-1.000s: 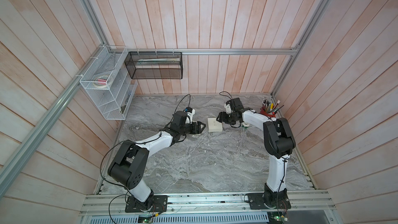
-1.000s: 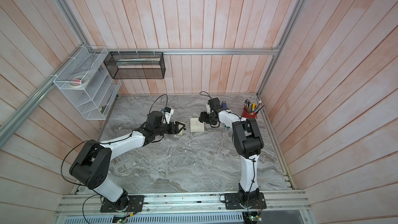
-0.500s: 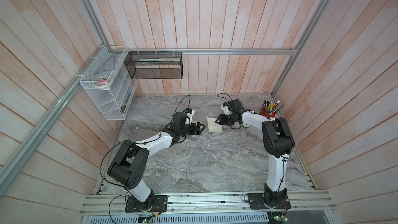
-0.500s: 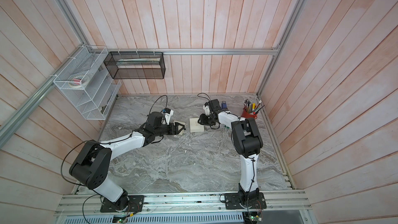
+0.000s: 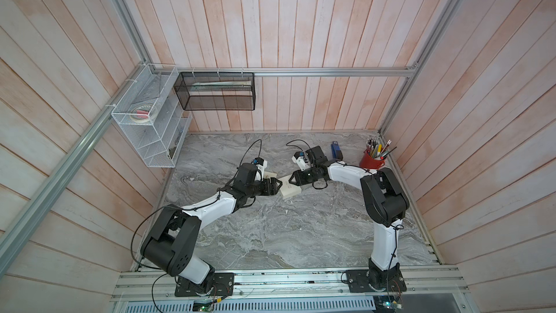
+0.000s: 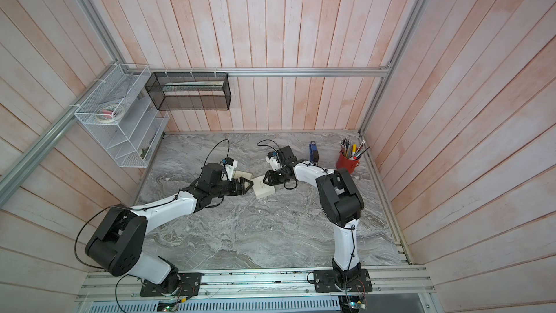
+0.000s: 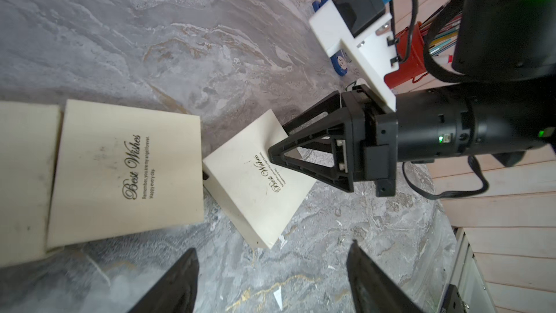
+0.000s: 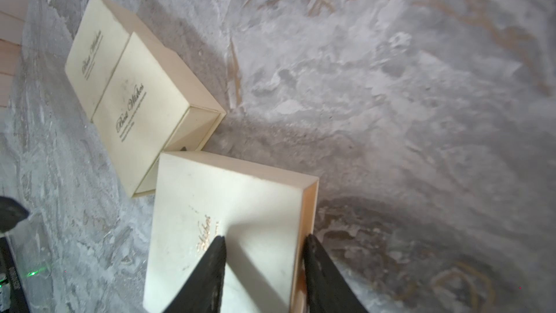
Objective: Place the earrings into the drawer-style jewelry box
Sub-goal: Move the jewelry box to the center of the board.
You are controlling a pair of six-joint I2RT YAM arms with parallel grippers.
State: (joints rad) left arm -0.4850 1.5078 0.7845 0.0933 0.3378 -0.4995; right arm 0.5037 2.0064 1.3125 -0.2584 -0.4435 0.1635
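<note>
A grey marbled surface (image 5: 285,236) fills the lower middle of both top views, walled in by pale wood planks. Two white-and-black arms reach up from the bottom edge and nearly meet at the centre. A white wire rack (image 5: 144,133) and a black mesh basket (image 5: 216,91) hang on the walls at upper left.

At the centre lies a cream jewelry box (image 5: 290,191) (lid printed "Best Wishes"). The left gripper (image 5: 276,187) sits just left of it, jaws wide with nothing between them. The right gripper (image 8: 264,237) meets the box from the right. One finger lies on the lid, the other against a side wall, with the jaws fairly narrow. I cannot tell whether they truly pinch it.

A second cream box (image 6: 242,174) peeks out just upper left of the first, partly hidden by the left arm. The right wrist view shows a third cream box (image 8: 90,40) pressed against it.

A red pen cup (image 5: 371,161) and a small blue object (image 5: 337,150) stand at the surface's upper right.

Tiny pale specks (image 7: 278,296) (perhaps earrings, too small to tell) lie on bare surface beside the first box.
</note>
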